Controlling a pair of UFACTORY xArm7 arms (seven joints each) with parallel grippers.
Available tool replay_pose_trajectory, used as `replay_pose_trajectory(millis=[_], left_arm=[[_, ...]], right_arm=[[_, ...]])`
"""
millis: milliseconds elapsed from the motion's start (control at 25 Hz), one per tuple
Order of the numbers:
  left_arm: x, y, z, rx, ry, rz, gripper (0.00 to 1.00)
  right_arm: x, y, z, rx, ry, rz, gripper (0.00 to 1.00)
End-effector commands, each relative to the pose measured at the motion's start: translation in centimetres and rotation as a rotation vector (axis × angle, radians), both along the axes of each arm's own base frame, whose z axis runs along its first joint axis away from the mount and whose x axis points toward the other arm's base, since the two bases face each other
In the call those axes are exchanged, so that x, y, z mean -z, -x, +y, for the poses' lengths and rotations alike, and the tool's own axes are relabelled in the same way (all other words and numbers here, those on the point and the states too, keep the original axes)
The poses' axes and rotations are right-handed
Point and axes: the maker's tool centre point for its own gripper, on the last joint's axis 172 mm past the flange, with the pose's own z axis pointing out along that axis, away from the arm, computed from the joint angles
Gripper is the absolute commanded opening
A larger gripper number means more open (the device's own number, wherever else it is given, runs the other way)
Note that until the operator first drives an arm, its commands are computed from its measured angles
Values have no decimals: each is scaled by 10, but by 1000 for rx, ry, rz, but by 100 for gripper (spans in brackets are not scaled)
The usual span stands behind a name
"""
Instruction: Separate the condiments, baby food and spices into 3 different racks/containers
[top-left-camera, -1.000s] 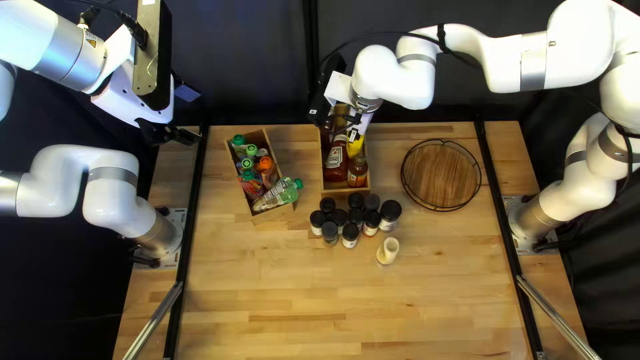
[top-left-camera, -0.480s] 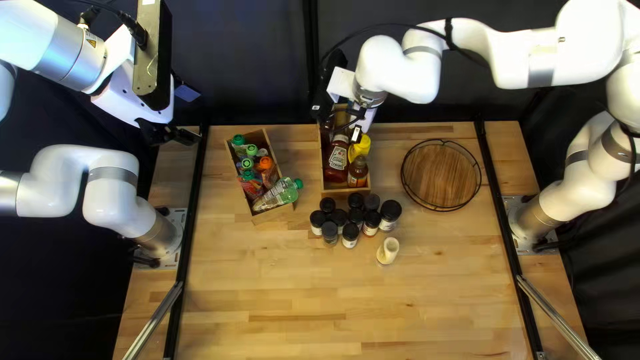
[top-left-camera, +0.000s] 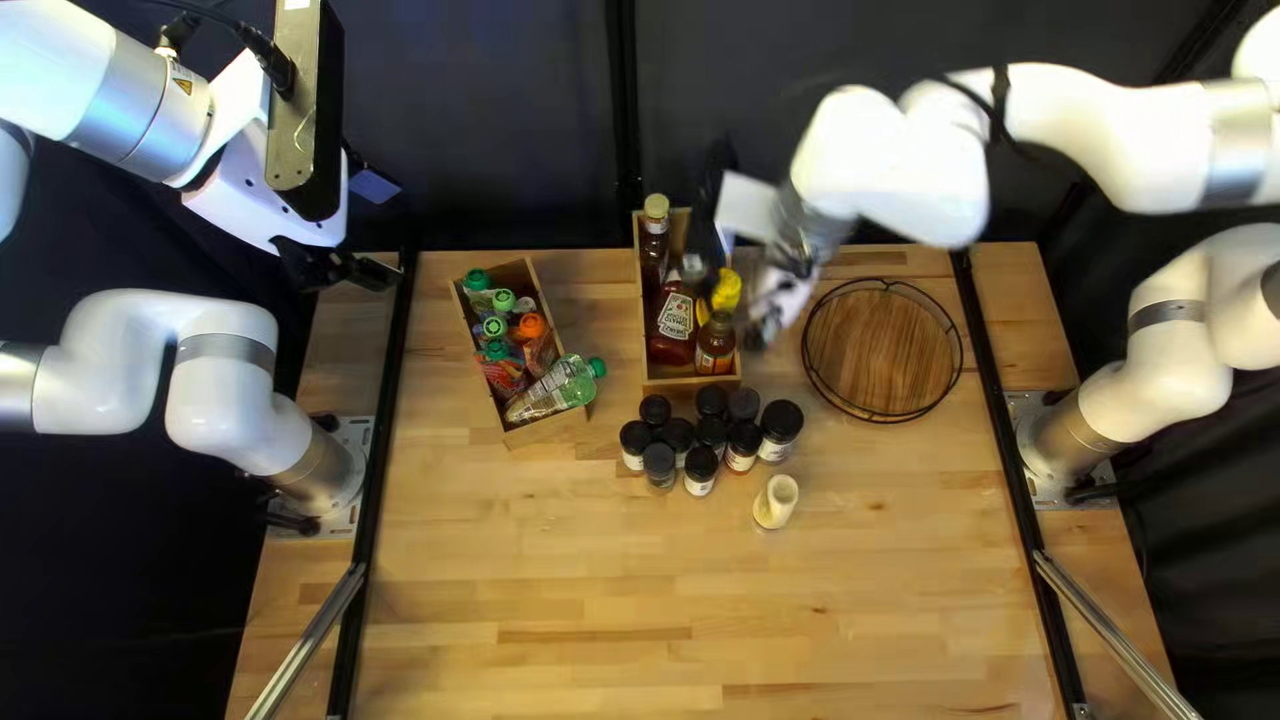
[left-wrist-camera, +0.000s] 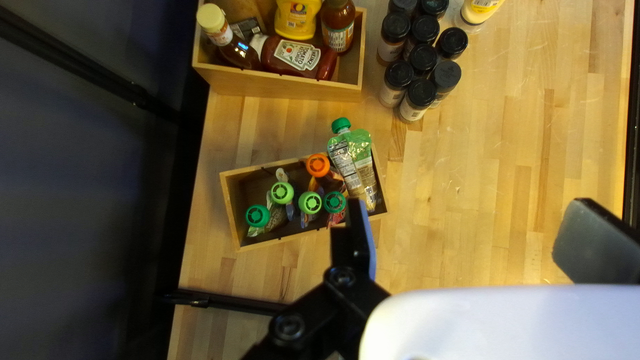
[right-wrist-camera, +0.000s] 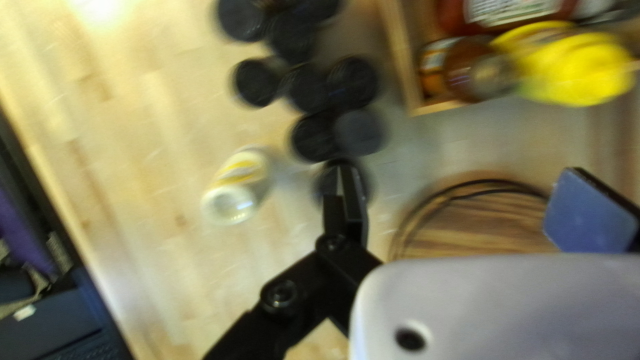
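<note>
Nearest on the tabletop (top-left-camera: pixel 574 600), right of the middle, is a squat, pale container (top-left-camera: pixel 776 502) with a yellow band on its side. Just beyond it crowd the spice jars (top-left-camera: pixel 702 470), short and round under flat black lids, pale labels showing on several; they stand upright in a tight bunch. To their right sits a round rack (top-left-camera: pixel 880 350), warm brown wood grain ringed by thin black wire. Over to the left, a slanting wooden box (top-left-camera: pixel 543 430) holds the baby food pouches (top-left-camera: pixel 496 350), crinkly and colorful, with chunky green caps and a bright orange one; a clear-and-green pouch (top-left-camera: pixel 554 390) lies slantwise across the nearer end, its dark green cap poking past the side. Behind the jars, a second wooden box (top-left-camera: pixel 691 379) carries the condiments: an amber-brown sauce bottle (top-left-camera: pixel 716 350) in the near corner, a deep red ketchup bottle (top-left-camera: pixel 674 327) lying down, a vivid yellow bottle (top-left-camera: pixel 724 290) beside it, and a dark bottle (top-left-camera: pixel 654 240) with a cream cap at the far end. Between that box and the rack hangs the right hand (top-left-camera: pixel 755 320), blurred, fingers spread and empty. High over the far left corner, the left hand (top-left-camera: pixel 358 274) is also unclenched, gripping nothing.
</note>
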Motion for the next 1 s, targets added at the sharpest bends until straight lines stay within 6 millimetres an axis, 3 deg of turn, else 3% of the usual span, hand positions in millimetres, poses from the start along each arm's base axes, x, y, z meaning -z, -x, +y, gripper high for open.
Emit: replay_pose_trajectory(millis=[40,200,440,720,1000], left_arm=[[0,0,0,0,0,0,100],[0,0,0,0,0,0,100],[0,0,0,0,0,0,100],[0,0,0,0,0,0,100],[0,0,0,0,0,0,100]], right_arm=[[22,9,54,91,6,-36,100],[58,12,72,236,27,-17,100],[98,20,78,509,94,38,100],[126,10,68,659,164,99,100],[146,16,62,722,188,123,98]])
